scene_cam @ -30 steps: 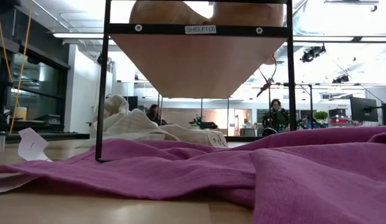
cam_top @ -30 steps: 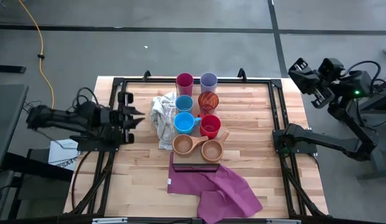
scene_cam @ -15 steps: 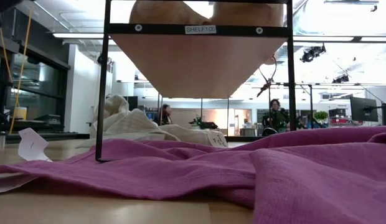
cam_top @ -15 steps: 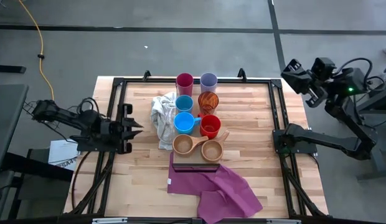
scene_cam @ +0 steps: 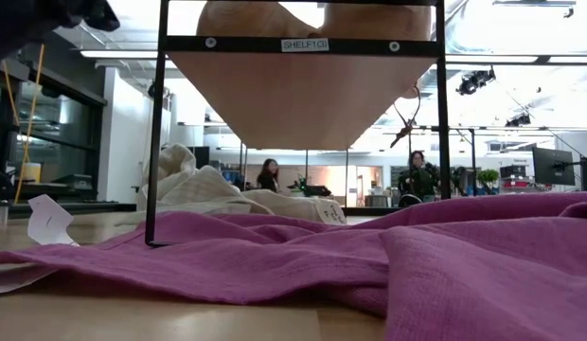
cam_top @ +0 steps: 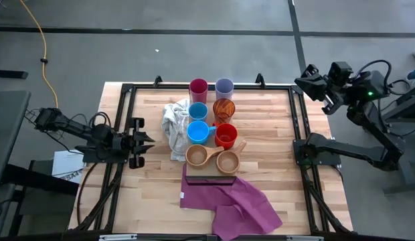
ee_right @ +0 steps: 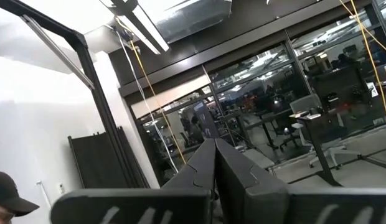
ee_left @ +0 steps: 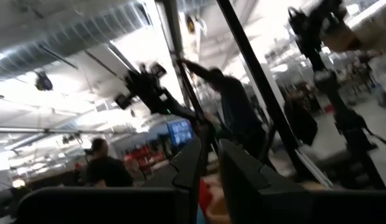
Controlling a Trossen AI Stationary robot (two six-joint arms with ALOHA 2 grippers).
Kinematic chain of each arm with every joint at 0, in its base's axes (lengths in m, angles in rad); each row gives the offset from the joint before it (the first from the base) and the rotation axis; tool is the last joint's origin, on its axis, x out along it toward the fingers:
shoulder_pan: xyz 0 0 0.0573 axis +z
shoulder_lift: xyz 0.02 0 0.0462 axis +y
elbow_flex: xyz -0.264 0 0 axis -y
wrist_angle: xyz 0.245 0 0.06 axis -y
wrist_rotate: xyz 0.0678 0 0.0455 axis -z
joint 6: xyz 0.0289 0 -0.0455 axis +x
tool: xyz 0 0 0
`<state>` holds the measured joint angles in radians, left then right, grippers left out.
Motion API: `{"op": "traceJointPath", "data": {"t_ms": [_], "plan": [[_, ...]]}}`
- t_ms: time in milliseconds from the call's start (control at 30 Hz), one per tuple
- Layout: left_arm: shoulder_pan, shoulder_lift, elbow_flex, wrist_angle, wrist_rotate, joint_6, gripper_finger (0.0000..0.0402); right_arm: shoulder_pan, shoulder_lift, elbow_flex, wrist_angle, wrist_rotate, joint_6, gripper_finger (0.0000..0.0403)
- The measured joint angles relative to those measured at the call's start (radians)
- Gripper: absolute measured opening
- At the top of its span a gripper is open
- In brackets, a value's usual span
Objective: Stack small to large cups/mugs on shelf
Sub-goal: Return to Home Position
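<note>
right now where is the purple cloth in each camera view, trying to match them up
High view: the purple cloth lies bottom centre, at the table's near edge, against the shelf frame.
Low view: it fills the foreground, with the same shelf frame rising behind it.
Left wrist view: not in it.
Right wrist view: not in it.
Shared landmark: the shelf frame's dark end.

My high camera looks straight down on the table (cam_top: 274,134). My low camera sits right by the purple cloth (scene_cam: 417,275), and both views see it.
</note>
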<state>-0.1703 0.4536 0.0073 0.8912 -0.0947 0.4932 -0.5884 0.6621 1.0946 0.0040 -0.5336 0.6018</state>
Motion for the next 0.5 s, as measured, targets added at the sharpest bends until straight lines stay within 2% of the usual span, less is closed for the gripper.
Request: {"op": "traceJointPath", "data": {"t_ms": [267,500], "plan": [[0.001,0.000,0.001,-0.197,-0.004,-0.012,0.0046,0.000,0.003,0.000,-0.020,0.002,-0.017,0.0000],[0.001,0.001,0.001,-0.484,-0.067,-0.102,0.0046,0.000,0.027,0.000,-0.023,0.006,-0.033,0.0000]]}}
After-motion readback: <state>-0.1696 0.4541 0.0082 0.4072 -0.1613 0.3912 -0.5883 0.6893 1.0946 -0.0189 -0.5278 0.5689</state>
